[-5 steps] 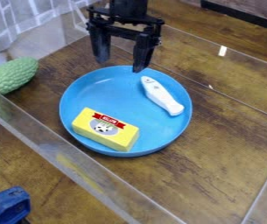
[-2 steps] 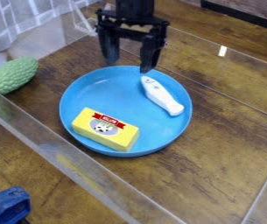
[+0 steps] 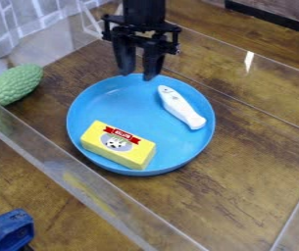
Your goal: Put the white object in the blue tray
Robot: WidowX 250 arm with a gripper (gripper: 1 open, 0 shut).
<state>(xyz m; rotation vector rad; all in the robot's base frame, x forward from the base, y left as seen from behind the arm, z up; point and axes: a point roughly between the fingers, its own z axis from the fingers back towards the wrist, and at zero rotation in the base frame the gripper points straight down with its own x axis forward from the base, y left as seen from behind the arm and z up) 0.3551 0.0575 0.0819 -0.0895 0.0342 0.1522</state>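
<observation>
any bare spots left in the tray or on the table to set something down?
In the blue tray: the left part, between the gripper and the yellow box. Crowded on the right by the white object. On the table: open wood right of the tray, and between it and the green object.

Black robot gripper (image 3: 142, 69) at the end of a dark arm, boxy black wrist block above, two long slim black fingers (image 3: 125, 59) with narrow tips, matte finish throughout, no visible markings, cables or screws discernible
</observation>
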